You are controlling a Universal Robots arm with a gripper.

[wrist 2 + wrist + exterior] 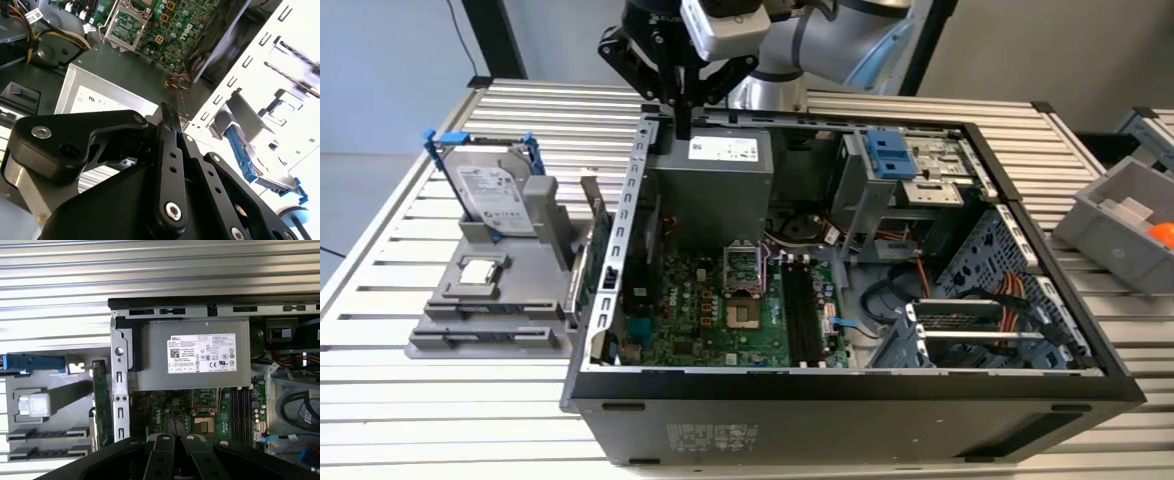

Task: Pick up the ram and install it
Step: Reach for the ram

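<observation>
The gripper (683,118) hangs over the far edge of the open computer case (854,385), just above the grey power supply (714,175) inside it. Its fingers (169,150) are drawn tight together, with nothing visible between them. Deeper in the case lies the green motherboard (707,300) with its black memory slots (801,310). Just outside the case's side wall, in the first wrist view, a thin green board that looks to be an expansion card stands on edge in a grey fixture (480,300), which also holds a hard drive (494,190). Case and fixture rest on a table (454,420) of ribbed metal slats. A grey bin (1107,225) sits beyond the case's opposite side.
</observation>
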